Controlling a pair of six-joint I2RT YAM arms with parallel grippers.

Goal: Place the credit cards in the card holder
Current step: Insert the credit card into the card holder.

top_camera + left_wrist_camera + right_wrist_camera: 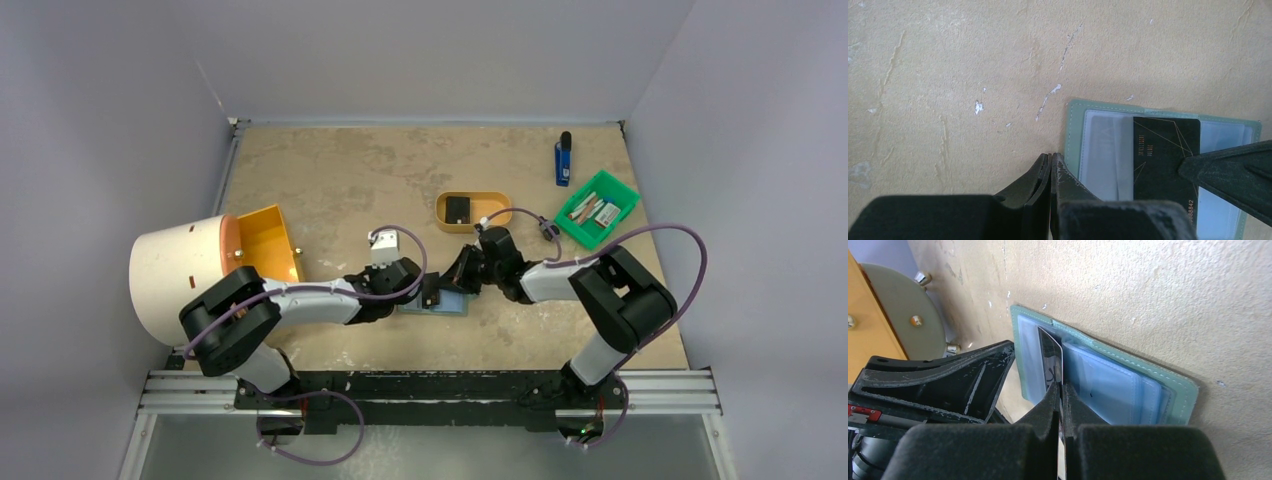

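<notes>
The sage-green card holder (450,305) lies open on the table, its clear pockets facing up (1103,150). A black credit card (1052,352) stands on edge over the pockets, and my right gripper (1061,387) is shut on its near end. In the left wrist view the same card (1163,150) lies across the middle of the holder. My left gripper (1052,156) is shut with nothing between its fingers, its tips at the holder's left edge. In the top view the two grippers meet over the holder, left (428,293) and right (462,272).
A tan oval tray (490,200) with a small black square item (458,208) stands behind the grippers. A green bin (622,195) and a blue object (564,158) sit at the back right. At the left are an orange box (265,240) and a large white cylinder (180,275).
</notes>
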